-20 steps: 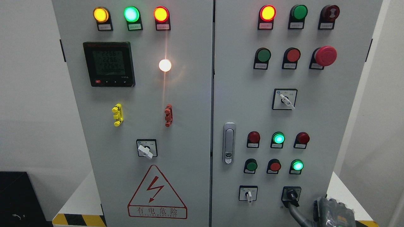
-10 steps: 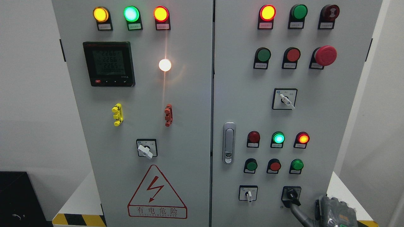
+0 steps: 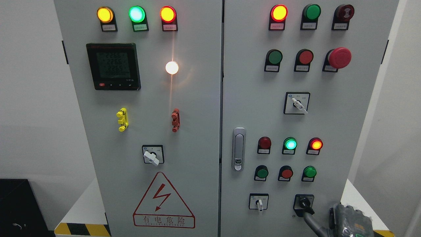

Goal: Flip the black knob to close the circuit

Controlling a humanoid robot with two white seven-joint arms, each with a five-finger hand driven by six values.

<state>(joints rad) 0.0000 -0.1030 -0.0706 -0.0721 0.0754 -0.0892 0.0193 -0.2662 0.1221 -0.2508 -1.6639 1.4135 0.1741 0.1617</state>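
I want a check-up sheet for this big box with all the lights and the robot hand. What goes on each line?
Surface: grey cabinet doors, upright, both shut.
Job's things: black knob at the right door's bottom right; its pointer leans up and to the left.
Lamps: red lamp and green lamp above the knob are lit.
Clutter: nothing seen.
Hands: right hand at the bottom right corner; one finger reaches up to the knob's lower edge; the grip cannot be told. Left hand not in view.
Cables: nothing seen.
Surroundings: white walls, a lightning warning sign, yellow-black hazard tape, a black box at lower left.
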